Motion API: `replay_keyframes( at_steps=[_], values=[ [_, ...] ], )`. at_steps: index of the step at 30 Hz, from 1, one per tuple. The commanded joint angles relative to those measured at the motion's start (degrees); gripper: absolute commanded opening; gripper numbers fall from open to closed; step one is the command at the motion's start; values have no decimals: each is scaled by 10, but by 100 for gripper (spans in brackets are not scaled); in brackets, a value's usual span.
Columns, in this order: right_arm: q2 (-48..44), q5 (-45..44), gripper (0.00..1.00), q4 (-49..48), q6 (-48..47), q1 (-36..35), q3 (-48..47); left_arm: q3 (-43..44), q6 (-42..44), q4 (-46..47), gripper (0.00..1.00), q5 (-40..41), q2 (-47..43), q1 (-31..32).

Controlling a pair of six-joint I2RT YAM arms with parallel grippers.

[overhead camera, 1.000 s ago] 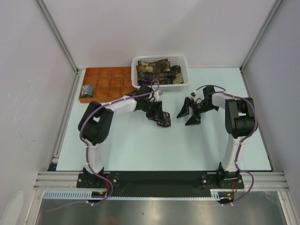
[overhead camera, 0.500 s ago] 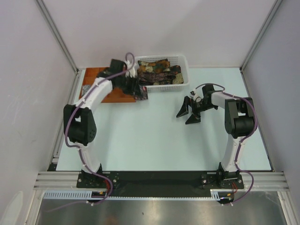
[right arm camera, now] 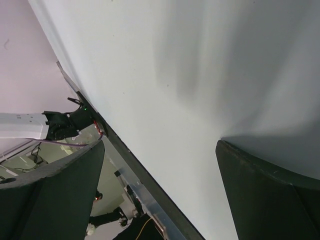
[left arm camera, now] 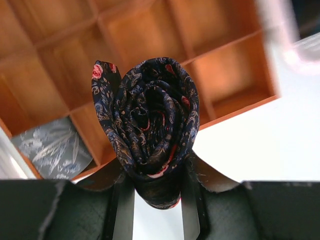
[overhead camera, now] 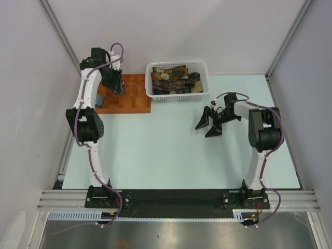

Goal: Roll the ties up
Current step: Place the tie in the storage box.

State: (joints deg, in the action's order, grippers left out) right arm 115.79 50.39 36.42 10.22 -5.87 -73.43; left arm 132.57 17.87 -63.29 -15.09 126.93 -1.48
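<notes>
your left claw is clamped on a rolled tie above the tray at the desk's far left, ready to drop in. right claw gapes empty mid-desk. more ties wait in the basket.

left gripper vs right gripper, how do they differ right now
The left gripper is clamped on a rolled dark tie; the right gripper holds nothing, jaws spread wide. The left gripper hangs above the orange tray at the table's far left; the right gripper sits over bare table right of centre. The left arm is stretched far out; the right arm is folded back. Both have black fingers.
</notes>
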Motion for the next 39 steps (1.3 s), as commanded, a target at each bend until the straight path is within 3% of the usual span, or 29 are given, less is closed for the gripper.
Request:
replay_keyframes(
  at_steps=[1, 12, 26, 28, 29, 31, 32, 35, 37, 39],
  values=[
    [23, -42, 100, -3, -31, 0, -8, -10, 41, -18, 0, 55, 8, -28],
    [24, -42, 100, 4, -33, 0, -4, -28, 45, -56, 0, 86, 69, -52],
    [21, -42, 100, -2, -21, -5, 7, 22, 19, -68, 2, 71, 155, -52],
    [21, -43, 100, -2, -20, -7, 5, 31, 14, -66, 7, 71, 164, -51],
    [20, -43, 100, 0, -19, -8, 4, 42, 9, -64, 20, 74, 171, -51],
    [20, -44, 100, 1, -19, -9, 3, 51, 11, -64, 30, 76, 176, -52],
    [19, -45, 100, 1, -19, -9, 3, 52, 10, -60, 43, 74, 174, -51],
    [18, -45, 100, 3, -20, -12, 3, 53, 13, -54, 61, 70, 158, -51],
    [17, -45, 100, 4, -20, -13, 3, 54, 17, -51, 64, 73, 148, -49],
    [19, -45, 100, 6, -22, -13, 1, 53, 20, -44, 74, 74, 129, -45]
  ],
)
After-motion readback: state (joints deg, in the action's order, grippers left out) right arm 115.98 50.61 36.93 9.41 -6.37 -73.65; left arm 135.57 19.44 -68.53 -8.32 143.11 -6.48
